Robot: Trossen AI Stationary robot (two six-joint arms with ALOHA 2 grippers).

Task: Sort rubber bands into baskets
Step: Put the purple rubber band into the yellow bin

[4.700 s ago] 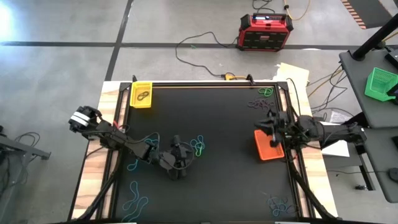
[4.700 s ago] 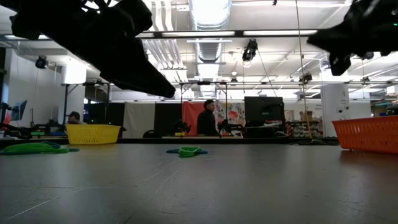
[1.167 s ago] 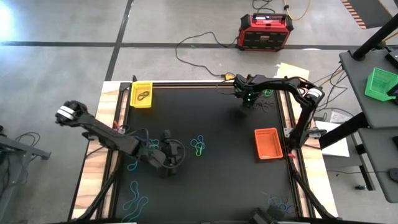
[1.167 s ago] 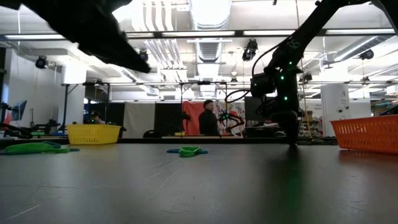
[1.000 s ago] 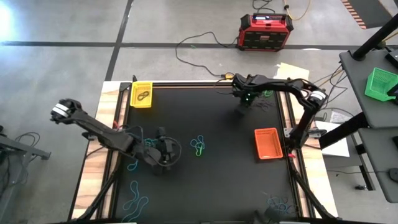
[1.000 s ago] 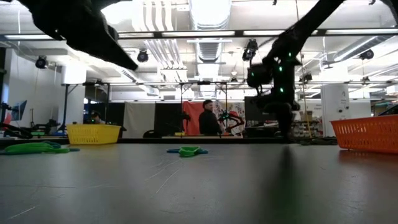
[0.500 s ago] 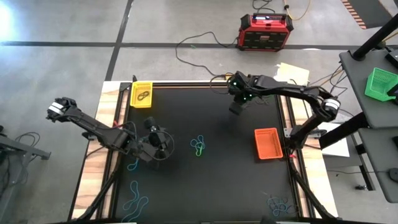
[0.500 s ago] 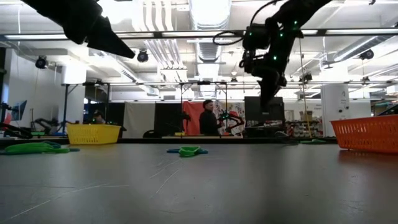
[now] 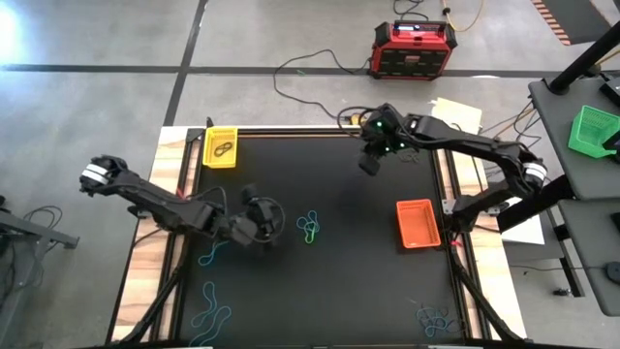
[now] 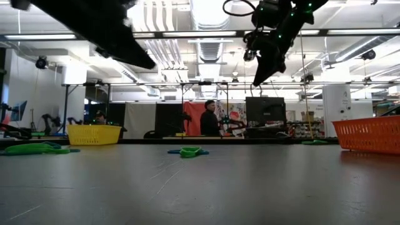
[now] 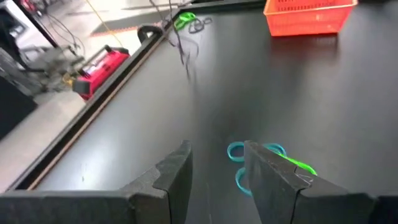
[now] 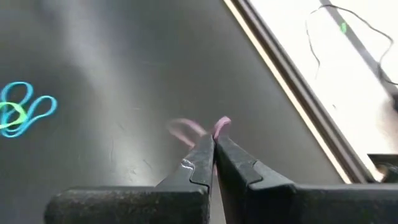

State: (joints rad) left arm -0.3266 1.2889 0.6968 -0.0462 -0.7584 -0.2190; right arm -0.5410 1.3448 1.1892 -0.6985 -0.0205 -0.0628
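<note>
My right gripper hangs high above the table's far right part and is shut on a pinkish-purple rubber band. It also shows in the low view. My left gripper is open and empty over the table's left middle. Green and blue bands lie on the table just to its right and show ahead of its fingers in the left wrist view. The yellow basket stands at the far left corner with a dark band inside. The orange basket stands at the right. My right gripper pinches the pinkish-purple band between its two fingertips. A small loop of the band stands out past the tips. The fingers point down at a slant. The band is lifted clear of the table.
More bands lie at the far right corner, near the left edge, at the near left and at the near right. A green basket sits on a side table to the right. A red and black box stands on the floor.
My right gripper has risen from the table at the far right band pile, staying shut, and has shifted a little toward the table's left. My left gripper has moved a little toward the far edge above the table.
</note>
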